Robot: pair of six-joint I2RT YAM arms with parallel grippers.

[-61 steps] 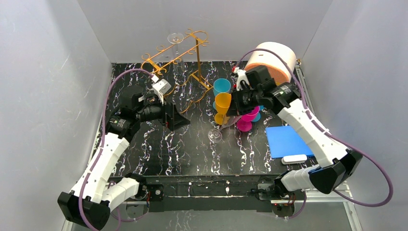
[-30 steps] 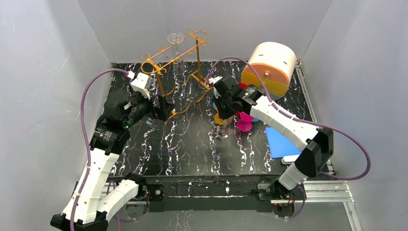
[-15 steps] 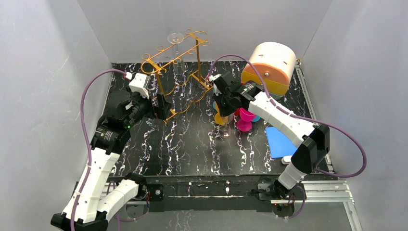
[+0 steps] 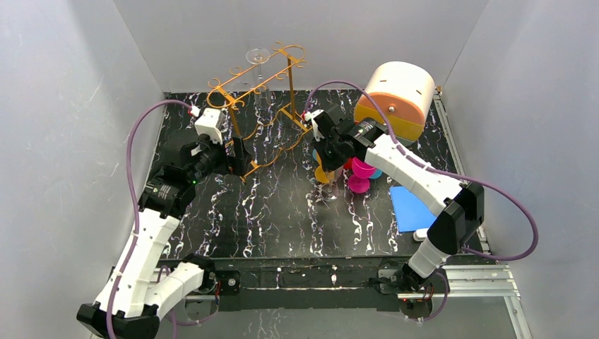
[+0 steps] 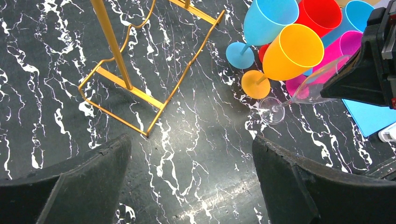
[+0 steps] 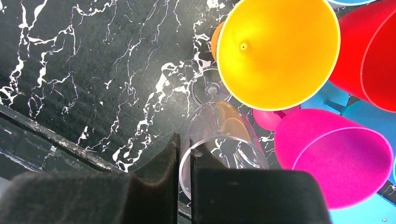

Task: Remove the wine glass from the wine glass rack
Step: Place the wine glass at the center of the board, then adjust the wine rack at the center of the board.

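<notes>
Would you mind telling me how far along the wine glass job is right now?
Done: one clear wine glass is off the wine glass rack. In hand: the right gripper pinches its rim, foot low by the orange cup. Remaining: release it; a second glass hangs on the rack; the left gripper is open, empty.

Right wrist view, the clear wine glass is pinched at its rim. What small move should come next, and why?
Probably open the right gripper and let go. It clamps the rim of the wine glass, whose foot looks set down on the table right beside the orange cup, roughly upright. Release gently, since that cup stands very close.
</notes>
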